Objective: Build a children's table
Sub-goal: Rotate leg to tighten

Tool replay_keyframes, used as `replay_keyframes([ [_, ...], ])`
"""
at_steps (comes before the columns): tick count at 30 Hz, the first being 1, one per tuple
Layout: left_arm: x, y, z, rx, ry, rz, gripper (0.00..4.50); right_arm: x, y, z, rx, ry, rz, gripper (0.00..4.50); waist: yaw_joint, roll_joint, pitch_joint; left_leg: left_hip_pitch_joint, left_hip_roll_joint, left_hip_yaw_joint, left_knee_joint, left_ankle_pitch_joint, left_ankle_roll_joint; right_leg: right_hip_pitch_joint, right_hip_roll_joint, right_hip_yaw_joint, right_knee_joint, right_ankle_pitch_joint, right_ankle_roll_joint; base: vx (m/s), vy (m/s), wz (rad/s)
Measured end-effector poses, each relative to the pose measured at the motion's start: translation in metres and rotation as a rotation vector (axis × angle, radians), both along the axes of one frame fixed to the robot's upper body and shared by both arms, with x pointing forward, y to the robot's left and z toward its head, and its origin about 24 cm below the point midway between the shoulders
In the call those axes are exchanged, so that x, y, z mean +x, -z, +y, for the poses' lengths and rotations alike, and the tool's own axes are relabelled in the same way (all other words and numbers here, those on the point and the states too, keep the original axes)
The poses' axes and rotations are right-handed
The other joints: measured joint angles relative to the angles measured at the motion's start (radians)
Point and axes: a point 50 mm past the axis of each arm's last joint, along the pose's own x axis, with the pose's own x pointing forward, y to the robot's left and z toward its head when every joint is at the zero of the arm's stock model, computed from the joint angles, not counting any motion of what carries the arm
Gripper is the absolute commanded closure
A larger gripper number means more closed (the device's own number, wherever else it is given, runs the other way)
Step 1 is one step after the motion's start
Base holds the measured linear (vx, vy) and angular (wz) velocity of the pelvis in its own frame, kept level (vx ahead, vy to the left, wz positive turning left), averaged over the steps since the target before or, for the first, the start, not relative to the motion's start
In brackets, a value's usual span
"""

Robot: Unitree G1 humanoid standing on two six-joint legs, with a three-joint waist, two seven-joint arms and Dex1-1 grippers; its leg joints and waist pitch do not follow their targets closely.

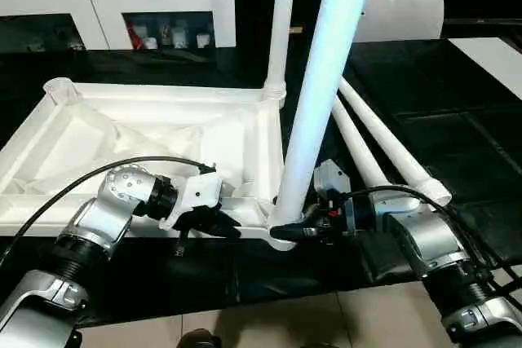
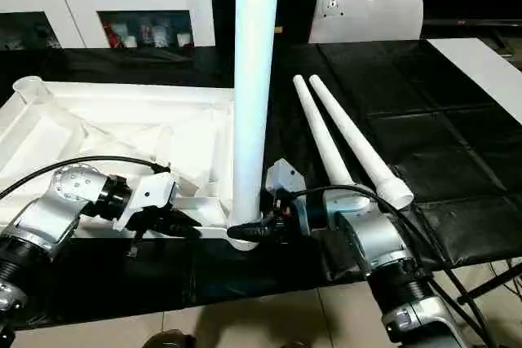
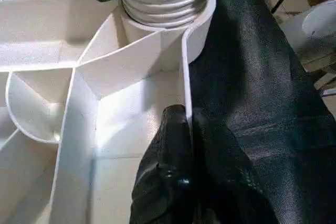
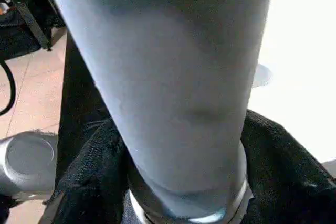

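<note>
Two legs stood upright in the overturned table top [image 1: 163, 132], which lay ribbed side up on the black-covered counter [image 2: 424, 112]: a near leg [image 1: 326, 79] in the corner socket closest to the robot and a far leg [image 1: 281, 22] in the corner behind it, both cut off by the upper edge of the head views. Two more loose legs [image 2: 347, 140] lay side by side on the black covering to the right, their wide ends toward the robot. The right gripper [image 2: 261, 230] sat at the base of the near leg, its black fingers [image 4: 89, 177] on either side of the leg and closed around it; the leg hid the fingertips. The left gripper [image 1: 220, 222] was at the near rim of the table top just left of that corner, its fingers [image 3: 170, 166] pinched shut on the thin upright rim wall, dark and hard to separate from each other. A white cabinet [image 1: 122, 6] with glass doors stood at the back, its contents too small to identify, and a pale object [image 2: 371, 10] behind the counter was unclear
</note>
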Motion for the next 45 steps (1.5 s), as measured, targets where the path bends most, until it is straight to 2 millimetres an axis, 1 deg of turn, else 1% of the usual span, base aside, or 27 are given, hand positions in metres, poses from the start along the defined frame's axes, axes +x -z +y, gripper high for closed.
replay_keyframes([
  [5, 0.001, 0.0, 0.001, -0.001, -0.046, 0.018, 4.5, -0.004, 0.004, 0.006, 0.042, 0.065, 0.021, 1.81, -0.001, 0.0, 0.0, 0.002, 0.0, 0.0, 0.0, 0.0, 0.0, 0.001, 0.0, 0.0, 0.0, 0.0, 0.0, 0.0, 0.0, 0.0],
  [7, 0.003, 0.001, 0.0, -0.01, -0.112, 0.025, 4.5, -0.003, 0.007, 0.011, 0.066, 0.15, 0.024, 1.81, -0.008, 0.0, 0.0, 0.005, 0.0, 0.0, -0.001, 0.0, -0.001, 0.002, 0.0, 0.001, 0.0, 0.0, 0.0, 0.0, 0.0, 0.0],
  [9, 0.006, 0.003, 0.002, -0.024, -0.251, 0.027, 4.5, 0.003, 0.012, 0.02, 0.1, 0.307, 0.028, 1.81, -0.019, 0.0, 0.0, 0.01, -0.001, 0.0, -0.003, 0.001, -0.002, 0.004, 0.0, 0.002, 0.001, -0.002, 0.003, 0.0, 0.0, 0.0],
  [10, 0.007, 0.003, 0.0, -0.028, -0.29, 0.024, 4.5, 0.006, 0.013, 0.022, 0.108, 0.365, 0.029, 1.81, -0.025, 0.001, 0.001, 0.011, -0.001, 0.0, -0.003, 0.001, -0.002, 0.004, 0.0, 0.002, 0.0, -0.002, 0.003, 0.0, 0.0, 0.0],
  [13, 0.012, 0.007, -0.015, -0.079, -0.456, 0.039, 4.5, 0.02, 0.015, 0.027, 0.136, 0.585, 0.048, 1.82, -0.05, 0.0, 0.001, 0.012, -0.002, 0.0, -0.004, 0.001, -0.002, 0.003, 0.0, 0.001, -0.006, -0.002, 0.004, 0.0, 0.0, 0.0],
  [15, 0.016, 0.009, -0.031, -0.12, -0.576, 0.047, 4.5, 0.033, 0.013, 0.029, 0.15, 0.74, 0.07, 1.82, -0.067, 0.001, 0.001, 0.012, -0.002, -0.001, -0.006, 0.001, -0.002, 0.003, 0.0, 0.0, -0.015, -0.002, 0.004, 0.0, 0.0, 0.0],
  [16, 0.018, 0.009, -0.037, -0.127, -0.627, 0.042, 4.5, 0.038, 0.012, 0.032, 0.148, 0.802, 0.077, 1.85, -0.072, 0.002, 0.002, 0.012, -0.003, -0.001, -0.007, 0.001, -0.002, 0.002, 0.0, 0.001, -0.017, -0.002, 0.004, 0.0, 0.0, 0.0],
  [18, 0.02, 0.009, -0.05, -0.133, -0.703, 0.032, 4.5, 0.047, 0.01, 0.035, 0.141, 0.902, 0.088, 1.88, -0.075, 0.003, 0.002, 0.012, -0.005, -0.001, -0.007, 0.001, -0.002, 0.002, -0.001, 0.003, -0.019, -0.002, 0.004, 0.0, 0.0, 0.0],
  [22, 0.024, 0.008, -0.067, -0.152, -0.791, 0.011, 4.5, 0.058, 0.005, 0.038, 0.122, 1.013, 0.089, 1.89, -0.074, 0.003, 0.002, 0.012, -0.006, 0.0, -0.008, 0.001, -0.002, 0.001, -0.001, 0.005, -0.019, 0.001, 0.003, 0.0, 0.0, 0.0],
  [24, 0.024, 0.007, -0.07, -0.157, -0.796, 0.001, 4.5, 0.06, 0.003, 0.038, 0.117, 1.023, 0.073, 1.89, -0.071, 0.003, 0.002, 0.011, -0.007, 0.0, -0.009, 0.0, -0.001, 0.001, -0.001, 0.005, -0.019, 0.01, 0.003, 0.0, 0.0, 0.0],
  [25, 0.024, 0.007, -0.07, -0.154, -0.788, -0.007, 4.5, 0.06, 0.003, 0.039, 0.118, 1.023, 0.067, 1.34, -0.07, 0.003, 0.002, 0.011, -0.007, 0.0, -0.011, 0.0, -0.001, 0.0, -0.001, 0.005, -0.019, 0.011, 0.004, 0.0, 0.0, 0.0],
  [26, 0.024, 0.007, -0.071, -0.151, -0.778, -0.015, 4.5, 0.06, 0.003, 0.039, 0.122, 1.024, 0.062, 1.34, -0.068, 0.003, 0.002, 0.012, -0.006, 0.0, -0.014, 0.0, -0.001, -0.001, 0.0, 0.004, -0.019, 0.01, 0.005, 0.0, 0.0, 0.0],
  [27, 0.024, 0.006, -0.071, -0.151, -0.775, -0.022, 4.5, 0.06, 0.002, 0.039, 0.126, 1.023, 0.058, 1.2, -0.067, 0.003, 0.002, 0.012, -0.006, 0.0, -0.018, 0.0, -0.002, -0.001, 0.0, 0.003, -0.019, 0.01, 0.005, 0.0, 0.0, 0.0],
  [29, 0.025, 0.005, -0.069, -0.147, -0.773, -0.037, 4.5, 0.059, 0.002, 0.042, 0.138, 1.019, 0.057, 1.18, -0.066, 0.003, 0.001, 0.012, -0.004, 0.0, -0.021, 0.001, -0.003, -0.002, 0.001, 0.002, -0.018, 0.011, 0.003, 0.0, 0.0, 0.0],
  [30, 0.025, 0.005, -0.068, -0.143, -0.763, -0.049, 4.5, 0.059, 0.002, 0.043, 0.145, 1.019, 0.055, 0.98, -0.067, 0.003, 0.001, 0.012, -0.003, 0.0, -0.022, 0.001, -0.003, -0.003, 0.002, 0.001, -0.018, 0.011, 0.003, 0.0, 0.0, 0.0],
  [31, 0.024, 0.005, -0.068, -0.14, -0.754, -0.054, 4.5, 0.059, 0.002, 0.043, 0.146, 1.019, 0.053, 0.98, -0.066, 0.003, 0.001, 0.012, -0.003, -0.001, -0.023, 0.002, -0.005, -0.003, 0.002, 0.001, -0.018, 0.011, 0.003, 0.0, 0.0, 0.0],
  [32, 0.024, 0.004, -0.067, -0.136, -0.745, -0.063, 4.5, 0.059, 0.002, 0.043, 0.15, 1.02, 0.05, 0.85, -0.067, 0.003, 0.001, 0.012, -0.003, -0.001, -0.024, 0.003, -0.006, -0.004, 0.002, 0.001, -0.019, 0.011, 0.003, 0.0, 0.0, 0.0],
  [35, 0.024, 0.003, -0.066, -0.127, -0.712, -0.108, 4.5, 0.057, 0.003, 0.044, 0.165, 1.021, 0.045, 0.65, -0.067, 0.004, 0.002, 0.011, -0.003, -0.001, -0.024, 0.003, -0.006, -0.005, 0.002, 0.001, -0.019, 0.011, 0.003, 0.0, 0.0, 0.0],
  [36, 0.024, 0.003, -0.066, -0.127, -0.695, -0.123, 4.5, 0.056, 0.003, 0.042, 0.171, 1.023, 0.039, 0.65, -0.067, 0.004, 0.002, 0.01, -0.004, -0.001, -0.024, 0.003, -0.006, -0.005, 0.002, 0.001, -0.019, 0.011, 0.003, 0.0, 0.0, 0.0],
  [37, 0.024, 0.003, -0.067, -0.132, -0.679, -0.135, 4.5, 0.053, 0.003, 0.039, 0.178, 1.025, 0.033, 0.38, -0.065, 0.003, 0.002, 0.01, -0.004, -0.001, -0.025, 0.003, -0.006, -0.005, 0.002, 0.001, -0.02, 0.011, 0.003, 0.0, 0.0, 0.0],
  [39, 0.024, 0.003, -0.068, -0.138, -0.651, -0.156, 4.5, 0.048, 0.002, 0.035, 0.205, 1.019, 0.028, 0.29, -0.06, 0.004, 0.002, 0.007, -0.004, -0.001, -0.025, 0.003, -0.006, -0.007, 0.002, 0.001, -0.021, 0.01, 0.004, 0.0, 0.0, 0.0],
  [40, 0.025, 0.003, -0.069, -0.143, -0.644, -0.166, 4.5, 0.045, 0.001, 0.031, 0.211, 1.014, 0.023, 0.18, -0.056, 0.004, 0.002, 0.007, -0.004, -0.001, -0.025, 0.003, -0.006, -0.007, 0.001, 0.001, -0.021, 0.01, 0.004, 0.0, 0.0, 0.0],
  [41, 0.025, 0.004, -0.07, -0.15, -0.643, -0.174, 4.5, 0.041, -0.001, 0.028, 0.218, 1.005, 0.014, 0.18, -0.051, 0.004, 0.002, 0.007, -0.004, 0.0, -0.025, 0.003, -0.006, -0.007, 0.001, 0.001, -0.021, 0.01, 0.004, 0.0, 0.0, 0.0],
  [42, 0.027, 0.004, -0.07, -0.156, -0.647, -0.179, 4.5, 0.038, -0.004, 0.025, 0.225, 0.99, 0.0, 0.08, -0.049, 0.004, 0.002, 0.007, -0.004, -0.001, -0.025, 0.003, -0.006, -0.007, 0.002, 0.001, -0.021, 0.01, 0.004, 0.0, 0.0, 0.0],
  [43, 0.028, 0.004, -0.07, -0.156, -0.652, -0.177, 4.5, 0.036, -0.007, 0.025, 0.235, 0.976, -0.014, 0.08, -0.048, 0.004, 0.002, 0.007, -0.004, 0.0, -0.025, 0.003, -0.006, -0.007, 0.002, 0.001, -0.021, 0.01, 0.004, 0.0, 0.0, 0.0],
  [44, 0.029, 0.004, -0.07, -0.157, -0.655, -0.174, 4.23, 0.035, -0.011, 0.025, 0.244, 0.964, -0.03, 0.02, -0.048, 0.004, 0.002, 0.008, -0.004, 0.0, -0.025, 0.003, -0.006, -0.007, 0.002, 0.001, -0.02, 0.01, 0.004, 0.0, 0.0, 0.0],
  [45, 0.03, 0.004, -0.07, -0.158, -0.655, -0.172, 4.06, 0.032, -0.015, 0.024, 0.25, 0.959, -0.046, 0.0, -0.047, 0.004, 0.002, 0.008, -0.004, 0.0, -0.025, 0.003, -0.006, -0.007, 0.002, 0.001, -0.02, 0.01, 0.004, 0.0, 0.0, 0.0],
])
